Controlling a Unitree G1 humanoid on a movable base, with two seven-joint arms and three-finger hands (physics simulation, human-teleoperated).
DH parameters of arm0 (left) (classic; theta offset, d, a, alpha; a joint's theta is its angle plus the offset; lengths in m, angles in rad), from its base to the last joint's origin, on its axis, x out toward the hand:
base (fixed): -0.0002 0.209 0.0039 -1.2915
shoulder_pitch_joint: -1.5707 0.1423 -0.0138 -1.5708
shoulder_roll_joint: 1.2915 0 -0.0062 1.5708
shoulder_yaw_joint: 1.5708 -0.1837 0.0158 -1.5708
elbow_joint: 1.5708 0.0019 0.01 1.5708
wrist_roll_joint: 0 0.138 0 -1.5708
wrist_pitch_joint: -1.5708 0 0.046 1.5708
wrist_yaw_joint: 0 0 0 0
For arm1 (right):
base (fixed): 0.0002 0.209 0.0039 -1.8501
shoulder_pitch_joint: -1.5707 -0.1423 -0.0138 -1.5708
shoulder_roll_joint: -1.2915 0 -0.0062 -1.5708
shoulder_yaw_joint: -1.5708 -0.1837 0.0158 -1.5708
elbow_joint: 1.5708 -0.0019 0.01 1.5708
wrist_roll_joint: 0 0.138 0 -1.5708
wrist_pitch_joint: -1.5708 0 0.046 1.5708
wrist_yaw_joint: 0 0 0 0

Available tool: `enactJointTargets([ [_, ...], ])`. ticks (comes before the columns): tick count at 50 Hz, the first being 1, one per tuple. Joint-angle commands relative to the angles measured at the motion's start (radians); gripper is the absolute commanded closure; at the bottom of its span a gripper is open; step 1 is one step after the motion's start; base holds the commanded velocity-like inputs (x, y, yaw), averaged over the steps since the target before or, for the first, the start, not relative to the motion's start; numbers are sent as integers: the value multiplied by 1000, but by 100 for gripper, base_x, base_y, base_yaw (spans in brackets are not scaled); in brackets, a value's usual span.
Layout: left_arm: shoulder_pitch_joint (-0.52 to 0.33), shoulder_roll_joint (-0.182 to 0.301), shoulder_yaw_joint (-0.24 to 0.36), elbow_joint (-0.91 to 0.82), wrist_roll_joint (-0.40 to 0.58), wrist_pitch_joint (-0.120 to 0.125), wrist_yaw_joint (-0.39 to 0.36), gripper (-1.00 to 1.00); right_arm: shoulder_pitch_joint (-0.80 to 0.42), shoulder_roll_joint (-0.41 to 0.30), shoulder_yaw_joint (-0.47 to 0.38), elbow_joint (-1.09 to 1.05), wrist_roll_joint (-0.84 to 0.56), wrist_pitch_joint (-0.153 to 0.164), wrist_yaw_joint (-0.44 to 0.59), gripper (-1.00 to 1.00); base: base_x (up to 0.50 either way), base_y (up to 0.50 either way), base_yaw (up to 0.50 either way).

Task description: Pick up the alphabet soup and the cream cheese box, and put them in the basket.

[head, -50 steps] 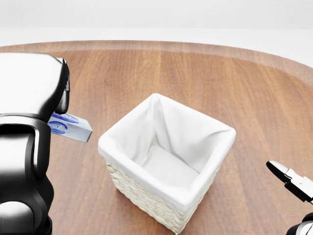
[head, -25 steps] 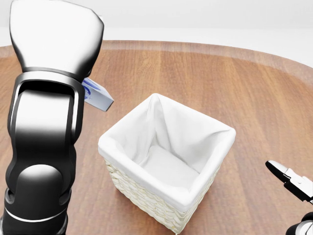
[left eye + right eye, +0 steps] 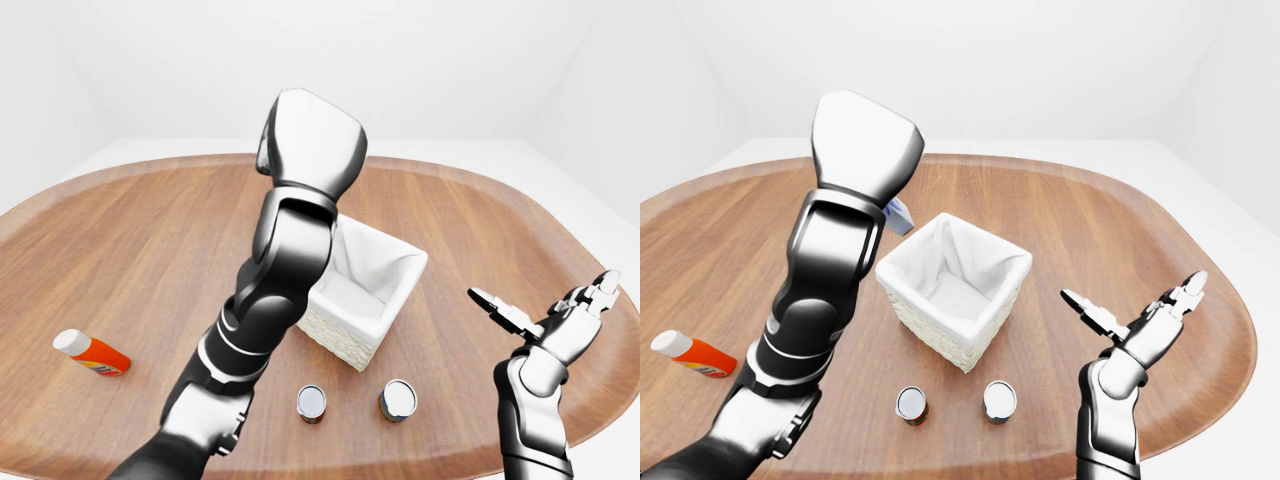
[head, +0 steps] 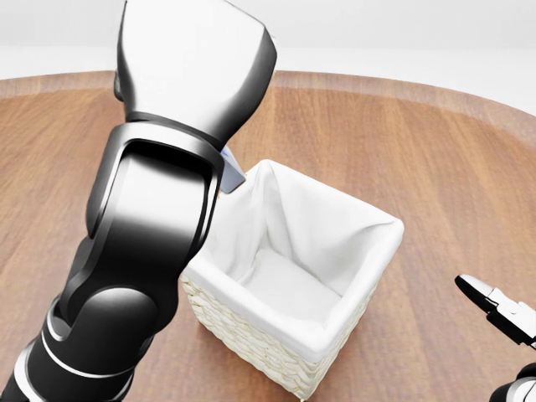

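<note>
My left hand (image 3: 868, 150) is raised above the table, its white back toward the cameras and its fingers hidden behind it. A blue-and-white corner of the cream cheese box (image 3: 899, 215) pokes out from under that hand; it hangs in the air just beside the top-left corner of the white-lined wicker basket (image 4: 368, 276). Two small cans (image 3: 911, 404) (image 3: 999, 399) stand upright on the table below the basket in the right-eye view; their labels cannot be read, so which one is the alphabet soup I cannot tell. My right hand (image 3: 1132, 320) hovers at the right with fingers spread and nothing in it.
An orange bottle with a white cap (image 3: 90, 352) lies near the table's left edge. The oval wooden table (image 3: 1090, 230) stretches well beyond my right hand. My left forearm (image 4: 142, 251) blocks the left part of the head view.
My left arm has swung up and to the right, carrying the cream cheese box from the table left of the basket to the basket's top-left corner. The right hand has stayed put.
</note>
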Motion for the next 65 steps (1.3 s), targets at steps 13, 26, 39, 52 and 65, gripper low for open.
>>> enactJointTargets([
  [13,63,-24,-163,54,0,0,0,100,-1,-1,1,2,0,0,0,-100,0,0,0],
  [26,32,-13,-246,130,0,0,0,100,1,0,0,-4,1,0,0,-100,0,0,0],
  [39,63,-89,-242,251,0,0,74,100,-3,-2,-1,13,5,0,0,-100,0,0,0],
  [52,102,-121,-264,294,0,0,121,100,-1,-1,0,6,3,0,0,-100,0,0,0],
  [65,134,-160,-250,369,0,0,195,100,-2,-2,0,7,4,0,0,-100,0,0,0],
])
